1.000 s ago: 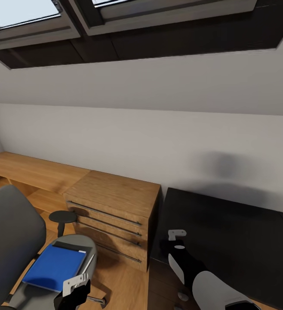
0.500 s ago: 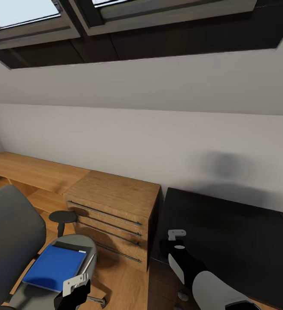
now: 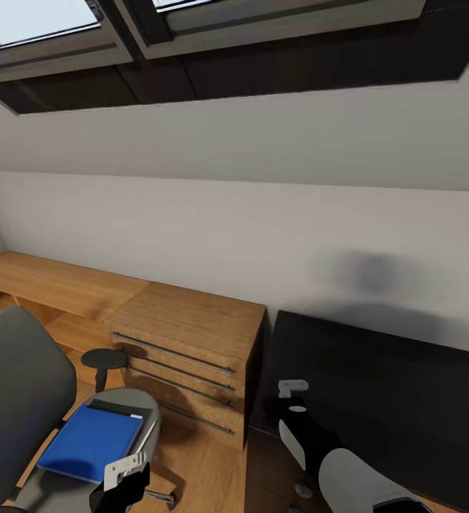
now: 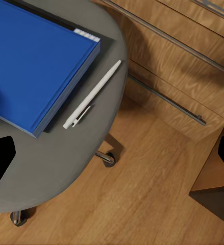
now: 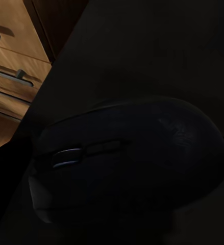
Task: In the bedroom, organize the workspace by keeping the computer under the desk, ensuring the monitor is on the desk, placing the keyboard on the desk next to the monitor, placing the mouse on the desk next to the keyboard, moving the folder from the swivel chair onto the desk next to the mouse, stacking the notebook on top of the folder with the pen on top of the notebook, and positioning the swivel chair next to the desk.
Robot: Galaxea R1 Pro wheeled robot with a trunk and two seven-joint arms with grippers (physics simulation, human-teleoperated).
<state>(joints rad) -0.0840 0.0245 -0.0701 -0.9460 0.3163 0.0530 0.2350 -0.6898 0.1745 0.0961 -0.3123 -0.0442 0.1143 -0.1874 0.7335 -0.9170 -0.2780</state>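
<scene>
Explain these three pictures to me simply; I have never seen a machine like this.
This is a simulated two-armed robot. The wide picture comes from its head camera, the other two from cameras by each gripper. The left gripper hovers over the grey swivel chair, whose seat carries a flat bright blue folder and a white pen beside it. The right gripper is at the black-topped desk, and its camera looks closely at a dark computer mouse. Whether it grips the mouse is unclear. A light-wood drawer cabinet stands between them.
</scene>
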